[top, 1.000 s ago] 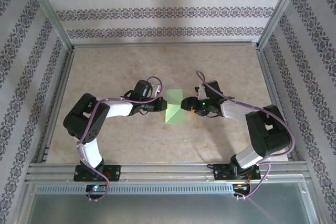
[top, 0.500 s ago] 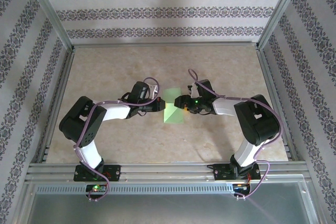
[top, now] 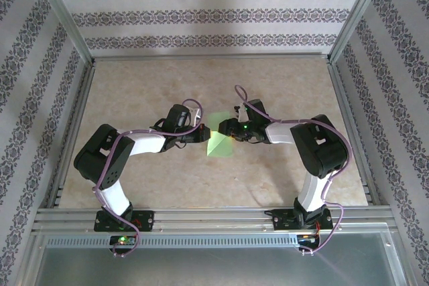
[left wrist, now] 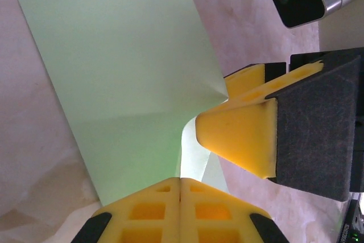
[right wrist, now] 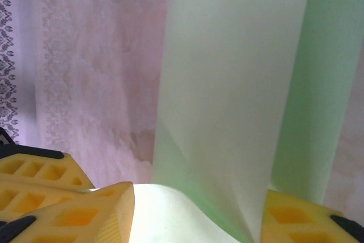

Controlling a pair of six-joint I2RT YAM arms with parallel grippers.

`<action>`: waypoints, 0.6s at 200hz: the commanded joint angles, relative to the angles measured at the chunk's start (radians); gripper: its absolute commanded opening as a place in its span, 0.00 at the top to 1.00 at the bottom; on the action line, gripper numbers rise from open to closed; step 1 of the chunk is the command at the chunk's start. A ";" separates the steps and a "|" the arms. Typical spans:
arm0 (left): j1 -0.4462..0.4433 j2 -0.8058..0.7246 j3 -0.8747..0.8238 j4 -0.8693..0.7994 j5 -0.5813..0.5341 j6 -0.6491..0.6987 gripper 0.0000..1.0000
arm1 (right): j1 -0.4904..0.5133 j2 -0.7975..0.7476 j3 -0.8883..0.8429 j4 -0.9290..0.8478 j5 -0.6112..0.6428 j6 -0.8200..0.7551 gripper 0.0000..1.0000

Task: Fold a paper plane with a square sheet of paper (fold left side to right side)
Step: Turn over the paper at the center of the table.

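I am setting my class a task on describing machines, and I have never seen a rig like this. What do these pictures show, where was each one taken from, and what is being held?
These are two white-and-black robot arms, bolted at the near edge of a beige table. The wide picture comes from a camera fixed above and behind them. The two close-ups come from a camera on each wrist, looking along yellow padded fingers. On the table is one thin light green sheet of paper, partly lifted and bent. The left tool is shut on the sheet's left edge. The right tool has its fingers apart with the sheet's other edge between them, so it seems about to pinch it.
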 commanded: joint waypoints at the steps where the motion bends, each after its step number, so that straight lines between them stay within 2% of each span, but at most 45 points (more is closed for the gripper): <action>1: 0.001 -0.016 -0.006 0.010 -0.017 -0.001 0.96 | 0.010 0.009 0.019 0.042 -0.014 0.009 0.53; 21: 0.000 -0.002 -0.004 -0.006 -0.024 0.006 0.91 | 0.010 0.006 0.017 0.041 -0.013 0.006 0.54; 72: 0.001 0.038 0.003 -0.012 -0.029 0.006 0.90 | 0.016 0.020 0.029 0.036 -0.012 0.004 0.57; 94: 0.000 0.045 0.008 -0.015 -0.029 0.009 0.90 | 0.020 0.025 0.035 0.023 -0.006 -0.005 0.63; 120: 0.002 0.045 0.011 -0.019 -0.030 0.010 0.89 | 0.020 0.022 0.037 0.013 0.003 -0.014 0.76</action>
